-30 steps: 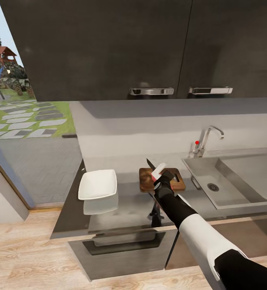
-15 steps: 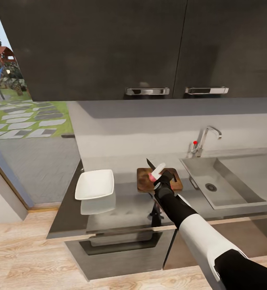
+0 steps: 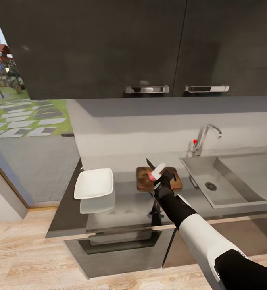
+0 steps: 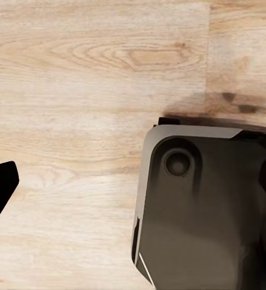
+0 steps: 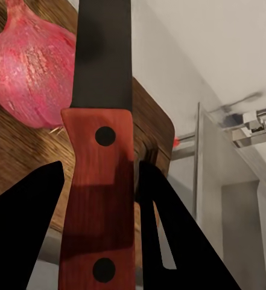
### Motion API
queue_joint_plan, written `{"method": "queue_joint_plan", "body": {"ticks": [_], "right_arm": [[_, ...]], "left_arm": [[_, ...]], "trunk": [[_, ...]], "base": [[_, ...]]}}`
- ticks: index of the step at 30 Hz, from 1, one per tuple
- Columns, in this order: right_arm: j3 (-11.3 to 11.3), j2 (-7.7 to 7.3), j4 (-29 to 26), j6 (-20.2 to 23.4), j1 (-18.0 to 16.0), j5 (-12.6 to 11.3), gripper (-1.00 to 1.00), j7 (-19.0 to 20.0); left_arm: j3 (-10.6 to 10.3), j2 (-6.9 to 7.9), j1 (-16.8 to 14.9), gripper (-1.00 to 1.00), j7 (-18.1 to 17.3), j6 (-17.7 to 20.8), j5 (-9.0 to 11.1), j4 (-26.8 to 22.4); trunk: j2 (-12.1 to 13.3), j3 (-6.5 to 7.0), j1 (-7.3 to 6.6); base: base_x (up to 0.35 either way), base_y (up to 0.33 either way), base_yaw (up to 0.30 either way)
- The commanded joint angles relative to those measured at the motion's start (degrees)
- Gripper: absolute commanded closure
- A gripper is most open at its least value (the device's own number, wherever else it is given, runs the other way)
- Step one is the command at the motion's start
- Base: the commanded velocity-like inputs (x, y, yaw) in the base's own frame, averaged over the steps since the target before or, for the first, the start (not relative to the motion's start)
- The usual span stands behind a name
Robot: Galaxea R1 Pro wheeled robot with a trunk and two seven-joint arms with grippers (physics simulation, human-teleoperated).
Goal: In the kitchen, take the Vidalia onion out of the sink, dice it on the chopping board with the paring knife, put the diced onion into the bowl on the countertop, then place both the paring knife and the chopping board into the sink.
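Observation:
My right gripper (image 3: pixel 159 176) (image 5: pixel 100 181) is shut on the paring knife (image 5: pixel 99 199) by its orange-red handle, black fingers (image 5: pixel 24 235) on either side. The dark blade (image 3: pixel 149 163) points away over the dark-brown chopping board (image 3: pixel 143 183) (image 5: pixel 151 115). The pink-red Vidalia onion (image 5: pixel 29 72) (image 3: pixel 151 175) sits on the board right beside the blade. Left of the board stands the white square bowl (image 3: pixel 94 183) on the grey countertop (image 3: pixel 129 209). The steel sink (image 3: pixel 220 183) lies to the right. My left gripper (image 4: pixel 133 187) hangs open over the floor.
A chrome tap (image 3: pixel 202 141) with a red dot stands behind the sink. Dark wall cabinets (image 3: pixel 109 44) hang overhead. Left of the counter's end a glass door shows a garden. Below the left gripper are the wooden floor (image 4: pixel 78 72) and the robot's dark base (image 4: pixel 205 205).
The whole head view has drifted slightly, so the camera moved. My right gripper still holds the knife over the board beside the onion.

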Motion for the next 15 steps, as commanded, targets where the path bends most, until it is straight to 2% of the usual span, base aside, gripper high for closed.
{"method": "queue_joint_plan", "body": {"ticks": [1, 15], "right_arm": [[0.24, -0.03, -0.01, 0.39, -0.06, 0.05, 1.00, -0.20], [0.24, -0.02, -0.01, 0.39, -0.07, 0.05, 1.00, -0.20]], "left_arm": [[-0.48, 0.09, 0.01, -1.00, 0.51, -0.15, 0.60, -0.09], [-0.48, 0.09, 0.01, -1.00, 0.51, -0.15, 0.60, -0.09]], "trunk": [[-0.12, -0.18, 0.03], [-0.12, -1.16, 0.03]], "base": [[0.000, -0.036, 0.000], [0.000, -0.005, 0.000]]}}
